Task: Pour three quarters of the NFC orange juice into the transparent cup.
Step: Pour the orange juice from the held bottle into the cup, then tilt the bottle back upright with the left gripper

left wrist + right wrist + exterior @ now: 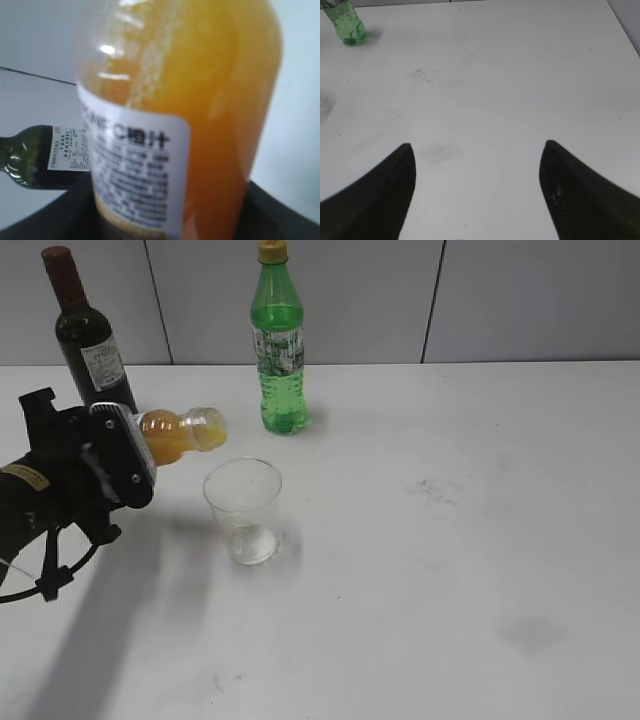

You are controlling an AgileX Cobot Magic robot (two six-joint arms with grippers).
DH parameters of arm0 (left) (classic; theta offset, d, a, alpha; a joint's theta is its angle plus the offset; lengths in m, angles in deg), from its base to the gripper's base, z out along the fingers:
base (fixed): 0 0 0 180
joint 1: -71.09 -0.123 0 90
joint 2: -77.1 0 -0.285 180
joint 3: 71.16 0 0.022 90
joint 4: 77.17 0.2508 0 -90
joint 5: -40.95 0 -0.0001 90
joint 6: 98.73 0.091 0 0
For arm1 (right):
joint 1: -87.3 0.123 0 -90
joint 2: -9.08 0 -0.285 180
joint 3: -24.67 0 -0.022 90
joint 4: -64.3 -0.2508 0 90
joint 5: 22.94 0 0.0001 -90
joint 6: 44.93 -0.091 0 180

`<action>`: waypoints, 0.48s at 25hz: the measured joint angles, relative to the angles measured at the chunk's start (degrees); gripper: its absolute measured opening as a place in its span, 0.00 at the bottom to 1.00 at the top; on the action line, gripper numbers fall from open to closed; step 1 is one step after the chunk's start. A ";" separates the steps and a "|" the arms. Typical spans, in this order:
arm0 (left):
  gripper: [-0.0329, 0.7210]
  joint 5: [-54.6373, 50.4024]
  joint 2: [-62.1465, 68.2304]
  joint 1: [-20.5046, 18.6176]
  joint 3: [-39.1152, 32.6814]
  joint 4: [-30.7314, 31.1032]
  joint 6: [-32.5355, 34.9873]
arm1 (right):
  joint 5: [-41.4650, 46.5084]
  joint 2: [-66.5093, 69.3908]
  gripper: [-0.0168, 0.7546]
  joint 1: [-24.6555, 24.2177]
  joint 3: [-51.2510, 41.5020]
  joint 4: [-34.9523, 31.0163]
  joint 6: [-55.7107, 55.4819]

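Juice bottle (180, 434) lies near-horizontal in the clamped left gripper (125, 455), mouth toward the table's (450, 590) right edge, above the cup (244, 510).
Only the right wrist view shows the right gripper (477, 165), spread apart.

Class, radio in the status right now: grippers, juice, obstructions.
Left gripper shut on juice bottle, tipped toward the cup. Cup empty. Right gripper open, holding nothing. Nothing in the way.
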 joint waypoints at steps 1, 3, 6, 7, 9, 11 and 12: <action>0.68 0.00 0.00 0.00 0.00 -0.06 0.72 | 0.00 0.00 0.79 0.00 0.00 0.00 0.00; 0.68 0.20 0.00 0.00 0.00 -0.12 1.85 | 0.00 0.00 0.79 0.00 0.00 0.00 0.00; 0.68 0.66 0.00 0.00 0.00 -0.30 4.51 | 0.00 0.00 0.79 0.00 0.00 0.00 0.06; 0.68 0.81 0.00 0.00 0.00 -0.35 5.24 | 0.00 0.00 0.79 0.00 0.00 0.00 0.06; 0.68 1.31 0.00 0.00 0.00 -0.40 6.70 | 0.00 0.00 0.79 0.00 0.00 0.00 0.06; 0.68 2.08 0.00 0.00 0.00 -0.47 7.96 | 0.00 0.00 0.79 0.00 0.00 0.00 0.06; 0.68 2.35 0.00 0.00 0.00 -0.52 8.62 | 0.00 0.00 0.79 0.00 0.00 0.00 0.06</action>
